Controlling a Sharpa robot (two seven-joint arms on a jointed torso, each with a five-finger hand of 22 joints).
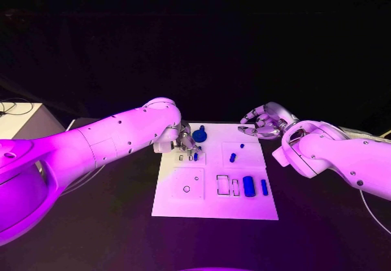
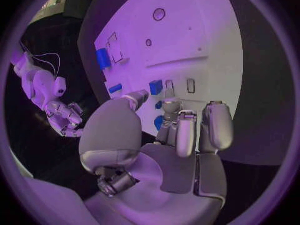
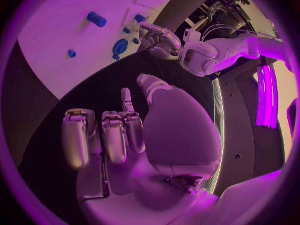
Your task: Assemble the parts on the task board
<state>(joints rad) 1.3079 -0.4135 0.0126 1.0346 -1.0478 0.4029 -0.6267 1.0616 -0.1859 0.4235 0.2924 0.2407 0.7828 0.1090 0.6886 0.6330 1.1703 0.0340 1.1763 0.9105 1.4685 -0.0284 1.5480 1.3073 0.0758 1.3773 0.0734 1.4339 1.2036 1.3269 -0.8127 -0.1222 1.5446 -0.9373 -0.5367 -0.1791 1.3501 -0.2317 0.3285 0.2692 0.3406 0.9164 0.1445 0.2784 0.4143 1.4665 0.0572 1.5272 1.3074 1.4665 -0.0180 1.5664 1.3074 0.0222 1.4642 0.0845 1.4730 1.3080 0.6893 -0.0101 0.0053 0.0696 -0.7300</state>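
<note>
**Task board station: hands and parts**

The left hand (image 1: 176, 140) hangs over the far left corner of the task board (image 1: 213, 210), a flat white rectangular plate on the matte black table (image 1: 98, 237). Its smooth silver fingers (image 2: 185, 130) are spread and point down at the board; nothing is seen between them, though the fingertips hide the surface directly beneath.

Just beside that hand sits a round blue part (image 1: 199, 135) with a knob-like top. Further along lie a short blue peg (image 1: 233, 157) and a tiny blue dot (image 1: 242, 145). On the near half, a wide blue block (image 1: 248, 186) lies beside a slim blue bar (image 1: 264, 187), next to rectangular outlined recesses (image 1: 222, 185). A small round hole (image 1: 186, 189) marks the near left panel.

The right hand (image 1: 265, 122) hovers off the board's far right corner, above bare table, fingers (image 3: 115, 137) loosely curled, holding nothing.
</note>
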